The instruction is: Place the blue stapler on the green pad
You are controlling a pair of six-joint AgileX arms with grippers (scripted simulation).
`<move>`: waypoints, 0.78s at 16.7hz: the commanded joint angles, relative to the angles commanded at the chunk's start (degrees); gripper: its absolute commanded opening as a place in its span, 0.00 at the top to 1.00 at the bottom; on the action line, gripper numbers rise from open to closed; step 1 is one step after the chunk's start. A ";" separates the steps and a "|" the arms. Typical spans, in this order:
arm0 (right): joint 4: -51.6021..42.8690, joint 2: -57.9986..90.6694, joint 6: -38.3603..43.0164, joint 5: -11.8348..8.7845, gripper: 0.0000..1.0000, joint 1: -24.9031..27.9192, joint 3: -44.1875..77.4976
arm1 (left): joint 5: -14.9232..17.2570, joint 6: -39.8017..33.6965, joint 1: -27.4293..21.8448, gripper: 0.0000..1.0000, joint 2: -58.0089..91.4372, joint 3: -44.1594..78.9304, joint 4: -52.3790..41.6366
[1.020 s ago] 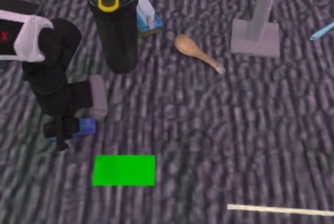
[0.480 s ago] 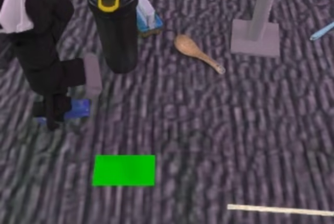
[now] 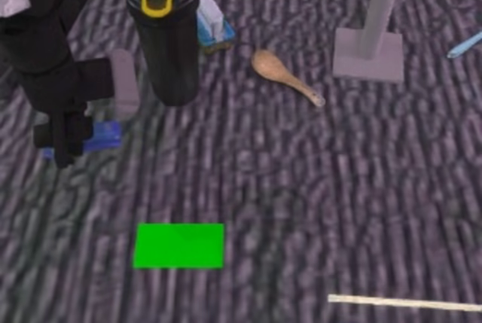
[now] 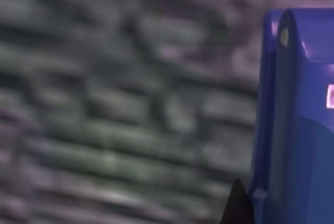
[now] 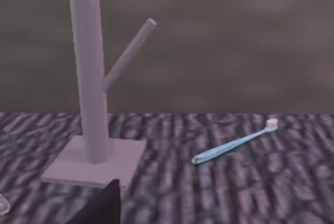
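Observation:
The blue stapler [image 3: 102,136] hangs at the table's left side with my left gripper [image 3: 66,142] shut on it, the black arm covering most of its length. In the left wrist view the stapler [image 4: 300,130] fills one side, with a dark fingertip [image 4: 237,208] pressed against its edge. The green pad [image 3: 179,245] lies flat nearer the front edge, to the right of the stapler and well apart from it, with nothing on it. My right arm is parked outside the top view. Its wrist view shows only one dark finger [image 5: 102,205], set wide, with nothing held.
A tall black bottle with a yellow lid [image 3: 166,37] stands just right of the left arm, a blue-and-white block [image 3: 213,22] behind it. A wooden spoon [image 3: 286,76], a grey branched stand [image 3: 370,52], a light-blue toothbrush [image 5: 235,143] and a pale stick [image 3: 407,303] lie farther right.
My left arm has carried the stapler toward the far left of the table, away from the green pad. The pad and the other objects have stayed put.

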 joint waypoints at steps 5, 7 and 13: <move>0.00 0.00 0.00 0.00 0.00 0.00 0.00 | -0.92 -5.54 -1.15 1.00 0.40 0.78 -1.51; 0.00 0.00 0.00 0.00 0.00 0.00 0.00 | -1.75 -12.09 -2.26 1.00 0.68 1.44 -2.89; 0.00 0.00 0.00 0.00 0.00 0.00 0.00 | -4.50 -45.98 -6.44 1.00 1.43 2.61 -7.87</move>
